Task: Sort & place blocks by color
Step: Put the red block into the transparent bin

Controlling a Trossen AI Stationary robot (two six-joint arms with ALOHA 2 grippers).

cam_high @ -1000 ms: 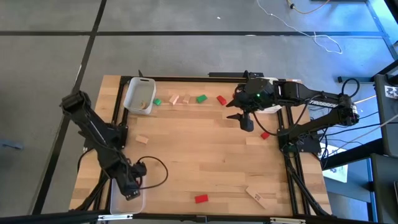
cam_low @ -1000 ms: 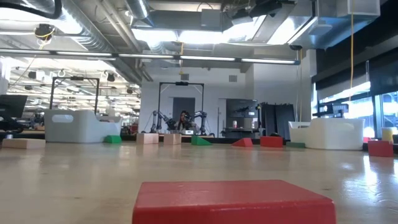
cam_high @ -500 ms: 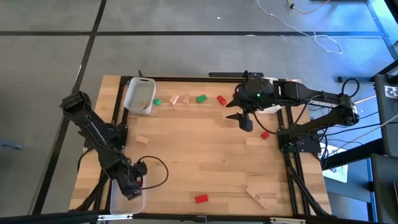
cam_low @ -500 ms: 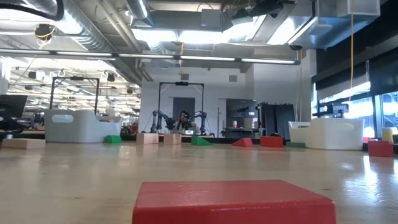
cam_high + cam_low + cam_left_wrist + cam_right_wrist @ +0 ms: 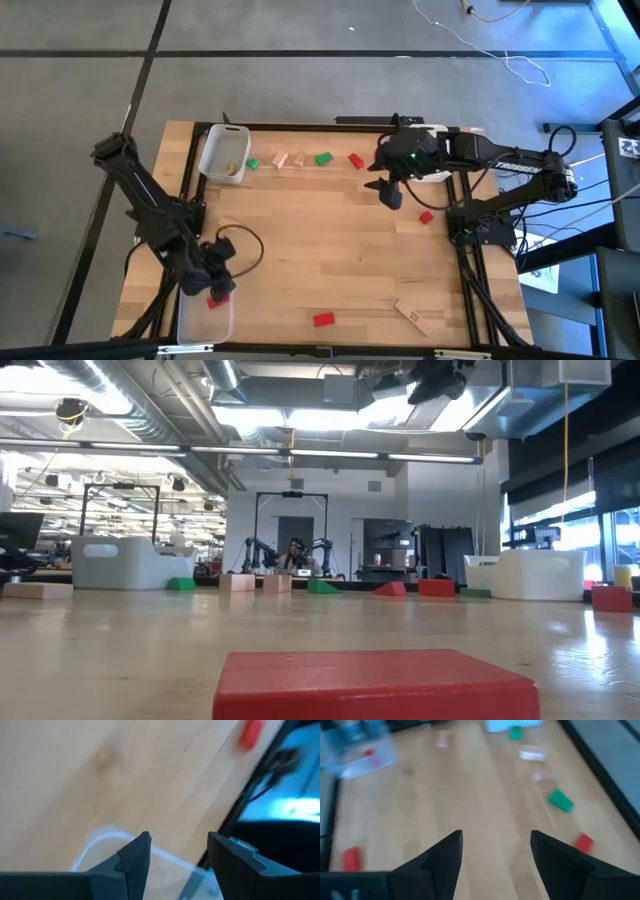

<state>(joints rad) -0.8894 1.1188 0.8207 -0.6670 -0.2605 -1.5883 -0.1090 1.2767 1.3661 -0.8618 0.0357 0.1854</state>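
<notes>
The left gripper [image 5: 215, 285] hovers spread and empty over the clear bin [image 5: 190, 322] at the table's near left corner, where a red block [image 5: 215, 301] lies. The right gripper [image 5: 390, 193], also spread, hangs near the far edge, above the row of blocks [image 5: 323, 158]. A descent off centre may push a small block away.
</notes>
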